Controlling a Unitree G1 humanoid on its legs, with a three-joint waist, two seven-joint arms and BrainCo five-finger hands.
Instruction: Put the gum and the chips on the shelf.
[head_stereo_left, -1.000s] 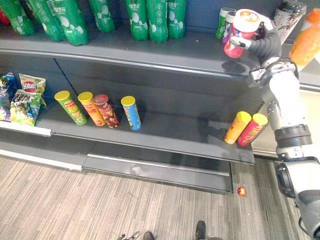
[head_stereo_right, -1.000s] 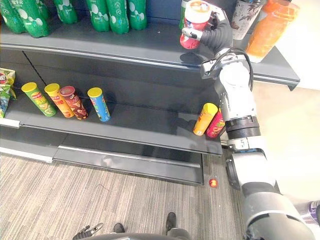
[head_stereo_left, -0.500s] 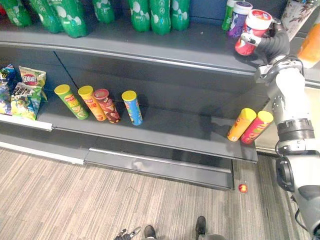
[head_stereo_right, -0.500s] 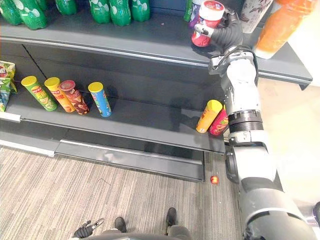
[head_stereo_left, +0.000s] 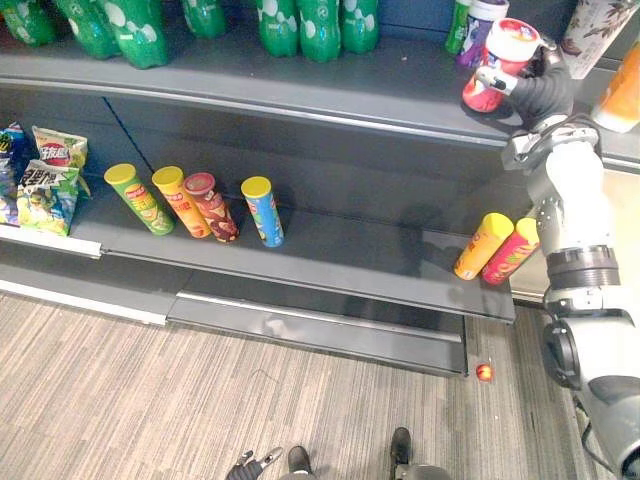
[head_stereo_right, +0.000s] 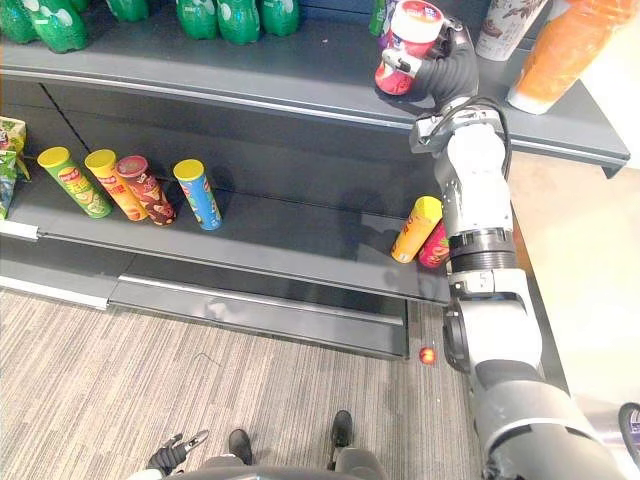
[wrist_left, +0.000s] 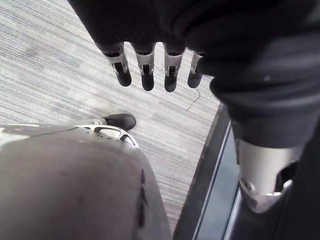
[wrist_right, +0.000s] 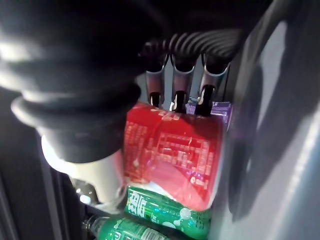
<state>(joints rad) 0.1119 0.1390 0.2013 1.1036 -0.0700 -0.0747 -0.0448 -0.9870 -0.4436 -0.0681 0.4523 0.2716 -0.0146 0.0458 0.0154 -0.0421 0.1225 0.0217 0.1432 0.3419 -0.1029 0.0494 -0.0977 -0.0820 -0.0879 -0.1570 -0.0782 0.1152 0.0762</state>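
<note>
Gum (head_stereo_left: 503, 52): red cylindrical tub, white lid

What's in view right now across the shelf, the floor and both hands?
shelf: one, dark grey, tiered
gum tub: one, red with white lid, held at top tier's right end
small tubs: two, green and purple, behind the gum tub
bottles: several, green, top tier back
orange bottle: one, top tier far right
cup: one, white patterned, beside the orange bottle
chip tubes: six; four leaning middle tier left, two at its right end
snack bags: a few, mixed colours, middle tier far left
small round thing: one, red, floor
right hand: curled round gum tub
left hand: fingers straight, above carpet
</note>
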